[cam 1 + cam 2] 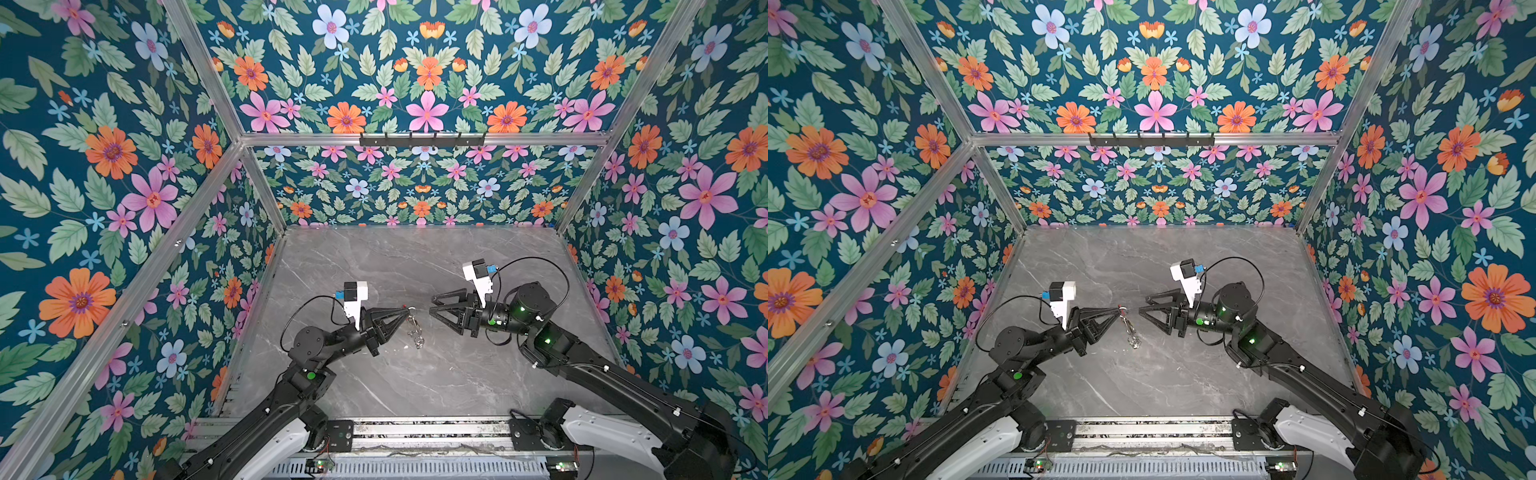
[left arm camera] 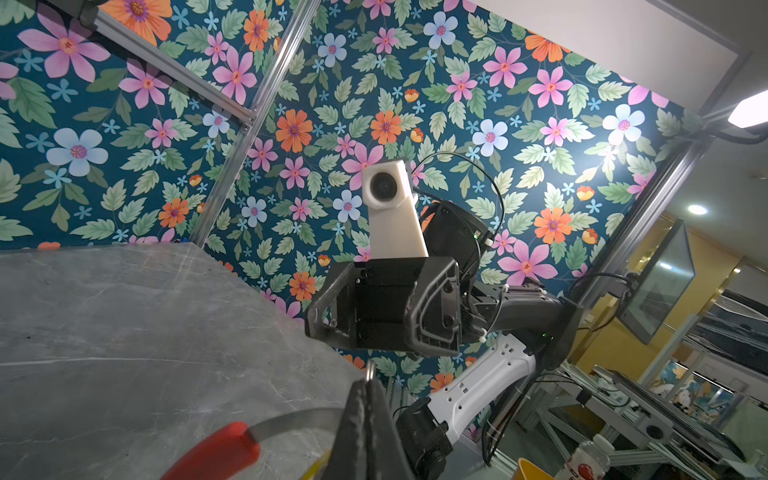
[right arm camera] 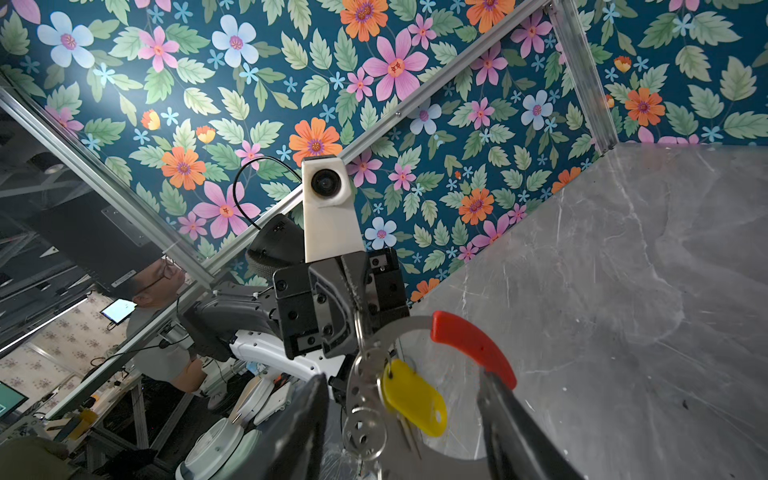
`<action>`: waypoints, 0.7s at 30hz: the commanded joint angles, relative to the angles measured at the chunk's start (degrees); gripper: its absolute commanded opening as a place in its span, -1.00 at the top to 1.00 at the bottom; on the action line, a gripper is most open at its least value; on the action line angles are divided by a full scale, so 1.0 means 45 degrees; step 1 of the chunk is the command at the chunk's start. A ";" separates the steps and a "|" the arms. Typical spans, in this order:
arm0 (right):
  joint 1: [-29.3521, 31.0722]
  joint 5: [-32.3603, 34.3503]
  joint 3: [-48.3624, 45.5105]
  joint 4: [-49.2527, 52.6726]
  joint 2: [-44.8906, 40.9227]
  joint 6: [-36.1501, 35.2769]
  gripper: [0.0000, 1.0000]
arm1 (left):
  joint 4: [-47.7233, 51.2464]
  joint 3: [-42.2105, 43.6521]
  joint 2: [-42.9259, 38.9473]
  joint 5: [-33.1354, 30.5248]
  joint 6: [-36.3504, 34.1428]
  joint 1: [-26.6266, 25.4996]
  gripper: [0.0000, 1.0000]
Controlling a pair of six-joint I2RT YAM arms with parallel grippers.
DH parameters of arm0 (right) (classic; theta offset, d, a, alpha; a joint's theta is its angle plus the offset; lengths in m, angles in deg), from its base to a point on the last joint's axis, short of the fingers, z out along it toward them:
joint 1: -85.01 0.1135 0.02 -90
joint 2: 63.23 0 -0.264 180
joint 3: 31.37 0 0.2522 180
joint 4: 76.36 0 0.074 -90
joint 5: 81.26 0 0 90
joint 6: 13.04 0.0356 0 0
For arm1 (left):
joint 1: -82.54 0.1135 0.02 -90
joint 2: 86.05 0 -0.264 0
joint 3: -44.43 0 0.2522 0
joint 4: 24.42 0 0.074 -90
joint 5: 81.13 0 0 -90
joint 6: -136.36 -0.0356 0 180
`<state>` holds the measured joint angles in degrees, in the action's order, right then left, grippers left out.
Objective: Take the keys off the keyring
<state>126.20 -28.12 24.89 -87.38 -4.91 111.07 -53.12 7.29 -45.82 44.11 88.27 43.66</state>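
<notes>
1. Pinching the keyring [image 3: 405, 324] by its thin grey rim, the left gripper [image 1: 405, 309] has its jaws pressed tight together on the band. It holds the keyring up over the middle of the grey marble table [image 1: 415, 386].
2. From where I stand the keyring hangs down from that grip, nearly edge-on in both top views. Its red curved segment [image 3: 471, 343] is on the side toward the back wall.
3. The keys [image 3: 411, 399] dangle on the keyring below the grip: a yellow plastic tag with a metal blade behind it, beside flat silver pieces [image 3: 365, 430] with holes.
4. The right gripper [image 1: 432, 305] faces the left one head-on, its jaws parted partway, with nothing in them.
5. In both top views a small gap shows between its tips and the keyring. In the right wrist view one finger [image 3: 511, 424] lies just beside the red segment's end; I cannot tell whether they touch.
</notes>
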 commanded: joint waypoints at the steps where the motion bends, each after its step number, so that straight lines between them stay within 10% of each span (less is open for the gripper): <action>1: 0.0085 0.0263 -0.0052 -0.0491 0.0022 0.0023 -0.17 | 0.0050 -0.0100 -0.0131 -0.0406 -0.0395 -0.0091 1.00; 21: 0.2038 0.2202 -0.0187 -0.2871 0.1003 -0.0101 0.41 | -0.3890 0.1032 0.0531 -0.0620 0.0704 -0.0421 1.00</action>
<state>135.31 -20.78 24.19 -95.92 -0.04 109.76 -65.14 11.64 -43.50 42.01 90.46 41.81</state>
